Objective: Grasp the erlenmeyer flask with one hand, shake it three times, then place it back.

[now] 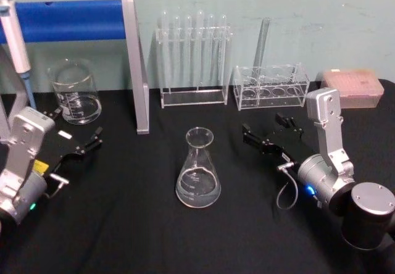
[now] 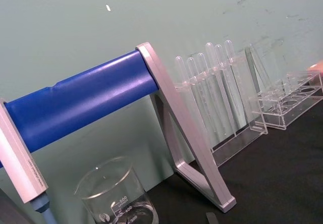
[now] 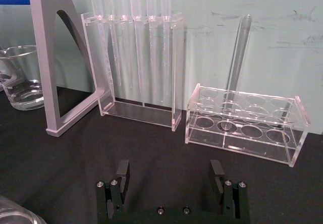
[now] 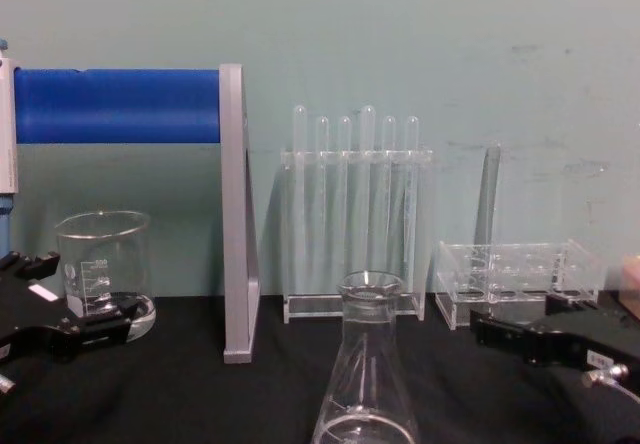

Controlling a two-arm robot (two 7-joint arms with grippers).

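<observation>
An erlenmeyer flask [image 4: 369, 374] stands upright on the black table [image 4: 270, 394], flanked by the left gripper [image 4: 60, 329] and right gripper [image 4: 490, 329].

Chest view crops the erlenmeyer flask [image 4: 366, 384] base; beaker [image 2: 117, 196] bottom is in frame.

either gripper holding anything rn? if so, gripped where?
Nothing held. The right gripper has open jaws, off to the side of the erlenmeyer flask. The left gripper is open too, near the beaker. The flask stands free on the table.

Black-draped table [image 1: 123, 224]: clear glass conical erlenmeyer flask [image 1: 198, 170] centre; behind it tall test tube rack [image 1: 193, 61], low tube rack [image 1: 270, 86]; glass beaker [image 1: 75, 92] far left.
</observation>
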